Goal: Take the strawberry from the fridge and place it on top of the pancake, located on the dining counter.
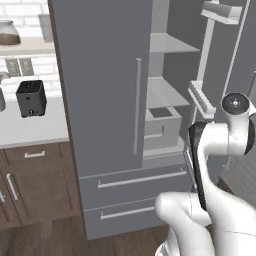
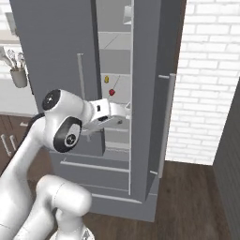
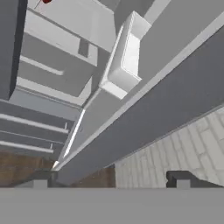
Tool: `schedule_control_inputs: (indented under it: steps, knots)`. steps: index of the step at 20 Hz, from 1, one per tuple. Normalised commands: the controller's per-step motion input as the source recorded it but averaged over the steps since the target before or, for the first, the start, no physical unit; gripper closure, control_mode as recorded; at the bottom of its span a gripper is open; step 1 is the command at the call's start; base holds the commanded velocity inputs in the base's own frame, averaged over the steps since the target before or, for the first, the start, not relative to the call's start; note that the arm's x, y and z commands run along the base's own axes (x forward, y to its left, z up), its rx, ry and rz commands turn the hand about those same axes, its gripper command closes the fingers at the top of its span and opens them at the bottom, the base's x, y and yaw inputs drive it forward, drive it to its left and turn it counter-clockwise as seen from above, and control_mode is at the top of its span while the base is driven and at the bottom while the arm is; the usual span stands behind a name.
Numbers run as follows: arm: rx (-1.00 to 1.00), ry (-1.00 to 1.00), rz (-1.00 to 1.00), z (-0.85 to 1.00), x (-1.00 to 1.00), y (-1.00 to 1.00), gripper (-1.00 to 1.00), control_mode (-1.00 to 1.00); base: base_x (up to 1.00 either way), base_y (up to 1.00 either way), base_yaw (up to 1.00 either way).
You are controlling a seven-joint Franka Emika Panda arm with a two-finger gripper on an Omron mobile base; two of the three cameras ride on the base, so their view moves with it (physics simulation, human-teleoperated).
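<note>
While the strawberry (image 2: 112, 92) is sitting on a pale grey shelf (image 2: 116, 97) inside the fridge (image 2: 56, 47), a small yellow item (image 2: 106, 79) is resting just above it at about 11 o'clock. In the hand view the red berry is peeking in at the top edge, near 11 o'clock of the frame. The fridge's right door (image 2: 154, 93) is standing open, showing shelves, a grey crisper bin (image 1: 161, 126) and white door bins (image 3: 124, 59), while its left door (image 1: 102, 75) is staying shut with its long bar handle (image 1: 137, 105). The gripper (image 3: 111, 180) is hovering at the opening, below the berry at about 6 o'clock and apart from it; its fingers (image 3: 181, 179) are spread wide and holding nothing. At 9 o'clock of the fridge, a black toaster (image 1: 31, 98) is sitting on the white table (image 1: 30, 127) above brown cabinets (image 1: 35, 185).
</note>
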Motion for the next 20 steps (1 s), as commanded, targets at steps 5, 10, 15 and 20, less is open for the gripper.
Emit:
schedule_control_inputs:
  steps: [5, 10, 15, 20]
  knots:
    - [-0.48, 0.4, 0.0, -0.02, 0.63, 0.88, -1.0, -1.0, 0.0, 0.0, 0.0]
    - [-0.24, 0.15, -0.01, -0.04, 0.93, 0.2, -1.0, -1.0, 0.0, 0.0, 0.0]
    - [-0.12, 0.1, -0.06, 0.0, 0.73, -0.14, -1.0, -1.0, 0.0, 0.0, 0.0]
    - [0.0, 0.04, -0.17, -0.01, 0.19, -0.57, -1.0, -1.0, 0.0, 0.0, 0.0]
